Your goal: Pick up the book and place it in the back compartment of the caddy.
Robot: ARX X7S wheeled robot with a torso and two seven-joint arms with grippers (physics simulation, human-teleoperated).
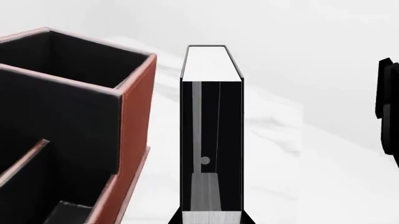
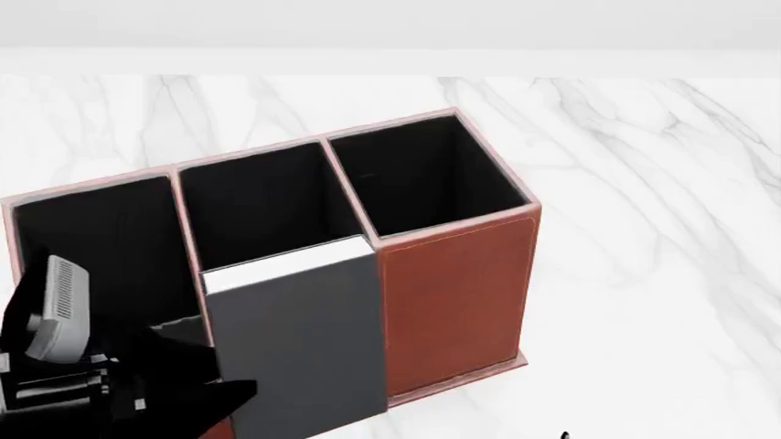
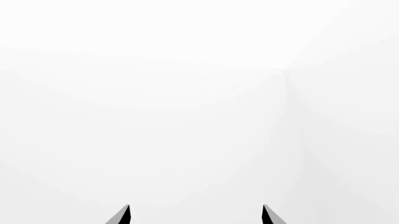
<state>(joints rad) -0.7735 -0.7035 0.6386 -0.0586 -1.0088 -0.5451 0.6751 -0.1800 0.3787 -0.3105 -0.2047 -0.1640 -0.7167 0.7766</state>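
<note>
My left gripper (image 1: 212, 220) is shut on the book (image 1: 212, 140), black covers with a white page block, held upright between the jaws. In the head view the book (image 2: 299, 338) stands raised in front of the caddy (image 2: 458, 293), its white page edges level with the rim of the middle cell (image 2: 256, 197). The left gripper (image 2: 183, 389) is at the lower left of that view. The reddish-brown caddy (image 1: 134, 121) with black lining is close beside the book in the left wrist view. My right gripper (image 3: 196, 215) is open and empty, facing blank white.
The caddy stands on a white marble table (image 2: 659, 229). Its tall end cell (image 2: 422, 174) is to the right of the middle cell, and another cell (image 2: 98, 238) is to the left. A black part (image 1: 388, 107) shows at the edge of the left wrist view.
</note>
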